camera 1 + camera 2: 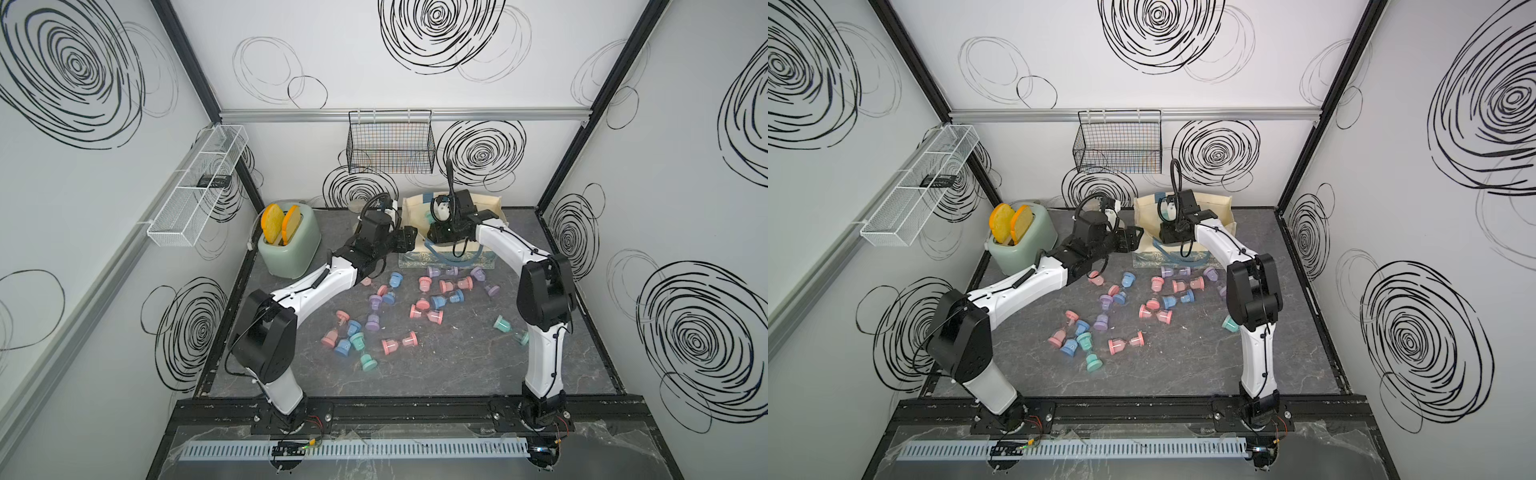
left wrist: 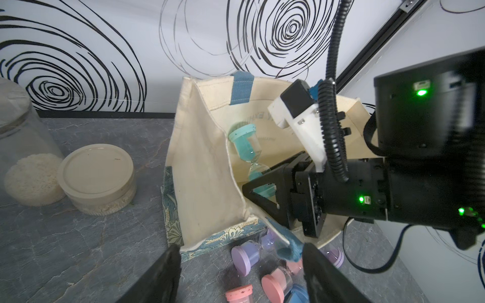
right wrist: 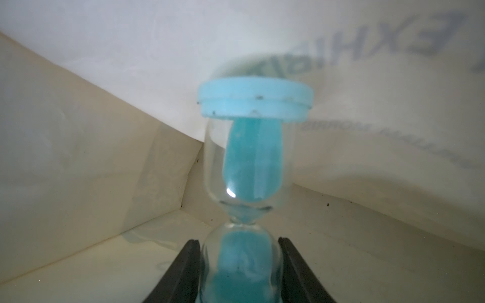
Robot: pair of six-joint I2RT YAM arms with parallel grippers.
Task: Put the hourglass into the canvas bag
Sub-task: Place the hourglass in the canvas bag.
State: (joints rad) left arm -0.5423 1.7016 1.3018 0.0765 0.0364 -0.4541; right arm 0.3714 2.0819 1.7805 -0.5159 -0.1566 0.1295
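Observation:
The cream canvas bag (image 1: 415, 208) (image 1: 1221, 203) stands open at the back of the table, with a blue floral band along its bottom. My right gripper (image 3: 240, 262) reaches down inside it, its fingers lying against the lower glass bulb of a teal hourglass (image 3: 252, 157) (image 2: 245, 141). The hourglass stands upright above the bag's floor. My left gripper (image 2: 241, 251) (image 1: 409, 239) hangs open just outside the bag's front left corner, over loose hourglasses. A blue strap handle (image 2: 286, 246) droops beside one of its fingers.
Several pink, blue, purple and teal hourglasses (image 1: 390, 307) lie scattered in front of the bag. A green toaster (image 1: 289, 245) with toast stands left of it. A glass jar (image 2: 23, 157) and a lidded tub (image 2: 97, 178) sit between the toaster and the bag. A black wire basket (image 1: 390, 145) hangs on the back wall.

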